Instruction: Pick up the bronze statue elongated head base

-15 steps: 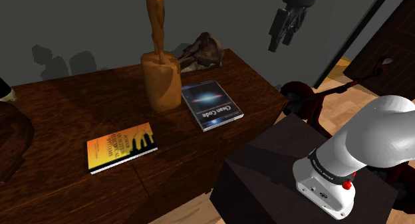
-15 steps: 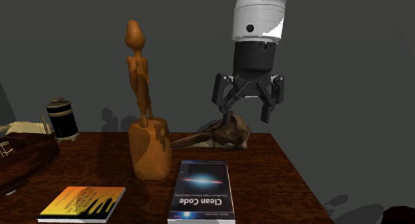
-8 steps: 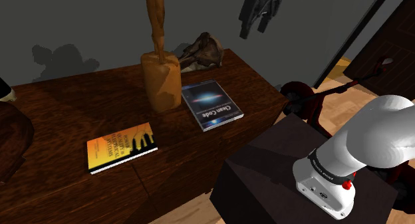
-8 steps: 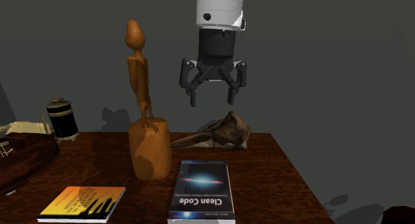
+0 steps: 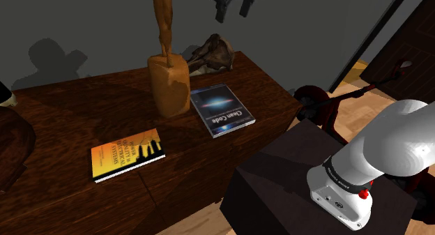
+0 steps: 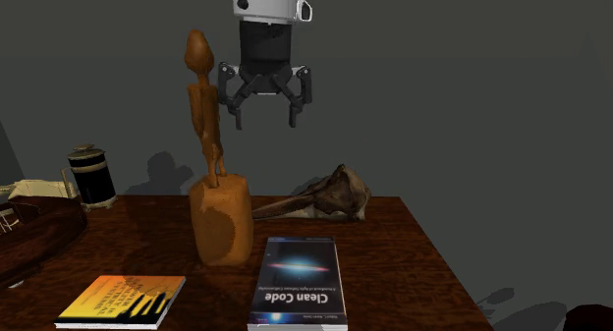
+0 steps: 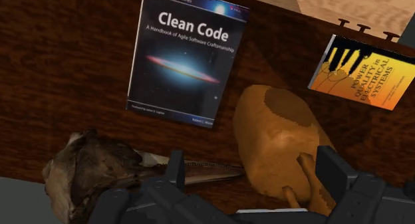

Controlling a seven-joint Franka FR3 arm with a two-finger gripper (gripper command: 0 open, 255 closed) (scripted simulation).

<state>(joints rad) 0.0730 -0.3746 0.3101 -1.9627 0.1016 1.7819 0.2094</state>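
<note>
statue (image 6: 220, 226) stood upright on the table (image 6: 403, 265), a thin figure on a chunky base, just beside the blue book (image 6: 298, 280). gripper (image 6: 265, 118) hung high near the figure's upper part, jaws wide apart, empty. approach step, by my read: you'd next line up and descend to clasp it.

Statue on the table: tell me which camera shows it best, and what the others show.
The second exterior view: the statue stands whole there, from elongated head to block base. The shoulder view crops the head at its top edge, leaving base and lower figure. The wrist view looks down onto the base.
</note>
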